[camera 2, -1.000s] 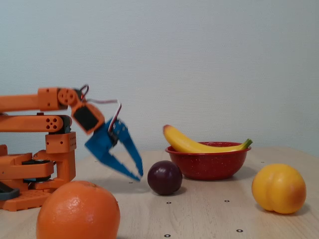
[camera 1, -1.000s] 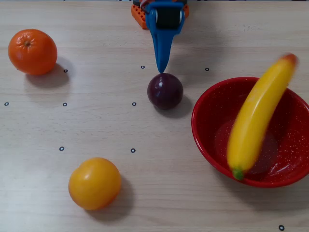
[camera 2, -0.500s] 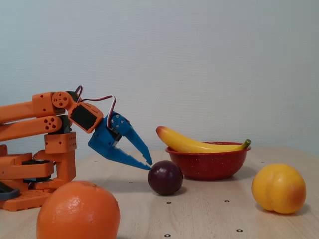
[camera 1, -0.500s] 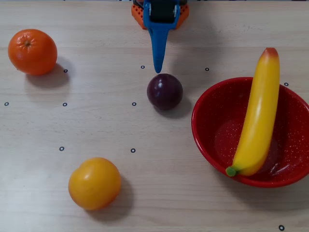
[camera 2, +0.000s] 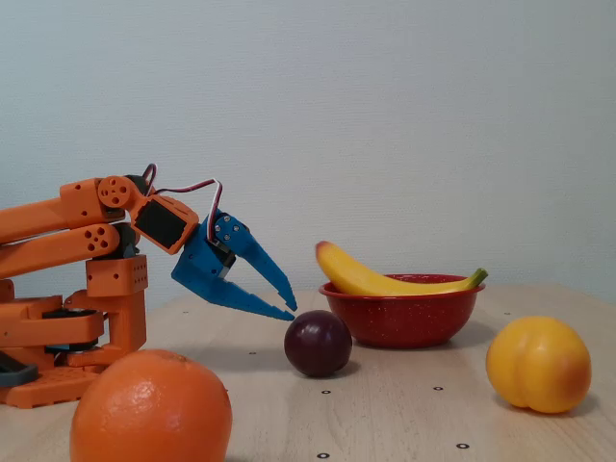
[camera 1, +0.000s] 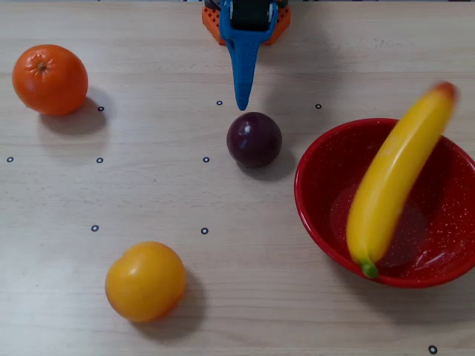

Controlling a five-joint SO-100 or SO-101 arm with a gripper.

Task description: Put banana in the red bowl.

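The yellow banana (camera 1: 393, 178) lies across the red bowl (camera 1: 319, 194), green stem on the near rim and reddish end over the far rim. The fixed view shows it resting on the bowl's rim (camera 2: 385, 281), bowl (camera 2: 402, 318) to the right of centre. My blue gripper (camera 1: 242, 96) points down at the table's top centre, empty, well left of the bowl. In the fixed view the gripper (camera 2: 287, 300) has its jaws slightly apart, just above and left of a dark plum (camera 2: 318, 343).
A dark plum (camera 1: 254, 139) sits just below the gripper tip. An orange (camera 1: 50, 79) is at the upper left and a yellow-orange fruit (camera 1: 145, 281) at the lower left. The orange arm base (camera 2: 67, 318) stands at the left in the fixed view.
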